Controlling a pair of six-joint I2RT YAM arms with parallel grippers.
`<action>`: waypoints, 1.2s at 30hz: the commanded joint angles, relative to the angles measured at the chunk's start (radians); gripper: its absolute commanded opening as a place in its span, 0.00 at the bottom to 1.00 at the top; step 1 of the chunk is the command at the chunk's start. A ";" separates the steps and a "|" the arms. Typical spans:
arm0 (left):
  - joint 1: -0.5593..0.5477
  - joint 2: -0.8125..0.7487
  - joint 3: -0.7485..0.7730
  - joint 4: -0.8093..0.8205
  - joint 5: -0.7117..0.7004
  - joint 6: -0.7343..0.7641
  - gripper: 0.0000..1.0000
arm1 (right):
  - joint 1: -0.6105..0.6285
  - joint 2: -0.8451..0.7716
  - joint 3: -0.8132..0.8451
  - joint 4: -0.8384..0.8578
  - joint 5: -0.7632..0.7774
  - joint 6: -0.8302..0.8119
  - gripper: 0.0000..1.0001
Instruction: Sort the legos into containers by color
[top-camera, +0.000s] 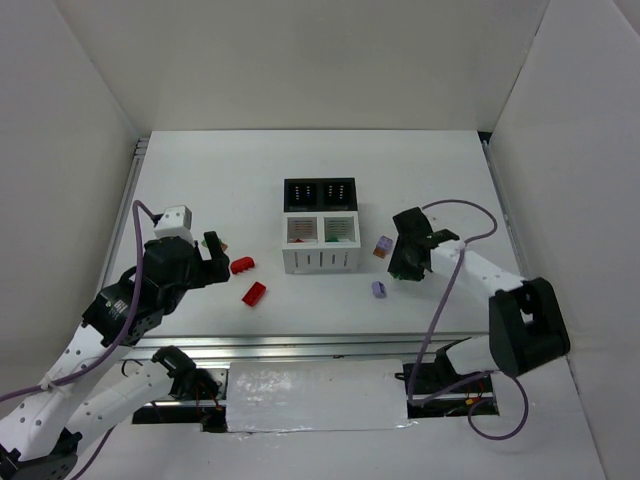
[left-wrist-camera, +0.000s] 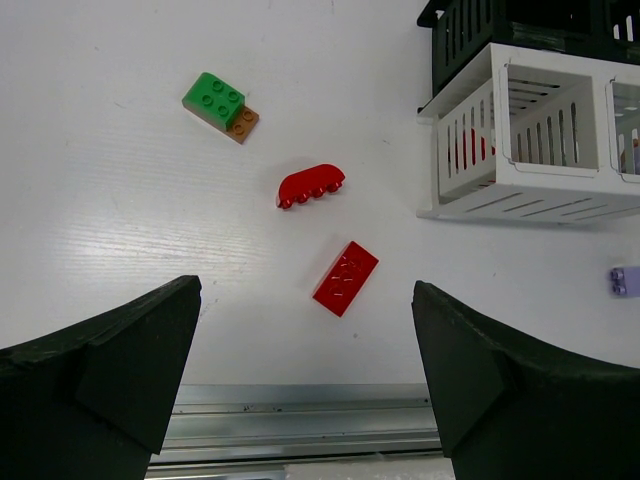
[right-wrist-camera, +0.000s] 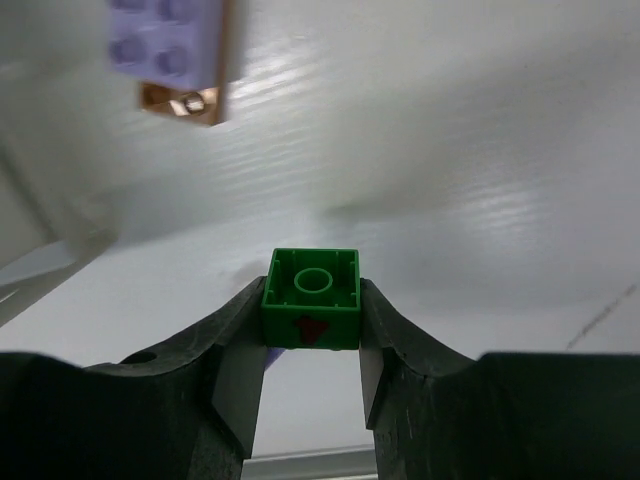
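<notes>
Currently, at the left, the left gripper (left-wrist-camera: 305, 335) is hanging wide open and empty over a flat red brick (left-wrist-camera: 345, 278) and a curved red brick (left-wrist-camera: 310, 186), with a green-and-brown brick (left-wrist-camera: 220, 105) lying beyond them. In the middle, the containers (top-camera: 320, 262) are showing a little red and green in the two white compartments, so the sorting is looking partly done. To the right, a lavender brick (top-camera: 379, 289) and a lavender-and-brown brick (top-camera: 383, 246) are lying loose. The right gripper (right-wrist-camera: 312, 350) is pinching a small green brick (right-wrist-camera: 311, 298). Its wrist view is showing that grip.
</notes>
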 joint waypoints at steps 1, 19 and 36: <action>-0.001 -0.002 0.001 0.029 -0.006 0.013 1.00 | 0.107 -0.209 0.078 -0.083 0.175 0.049 0.00; 0.047 0.216 0.082 -0.028 -0.137 -0.174 0.99 | 0.328 0.119 0.586 -0.150 0.097 -0.064 0.11; 0.406 0.513 0.089 0.173 0.046 -0.171 1.00 | 0.363 0.119 0.683 -0.176 0.111 -0.109 0.87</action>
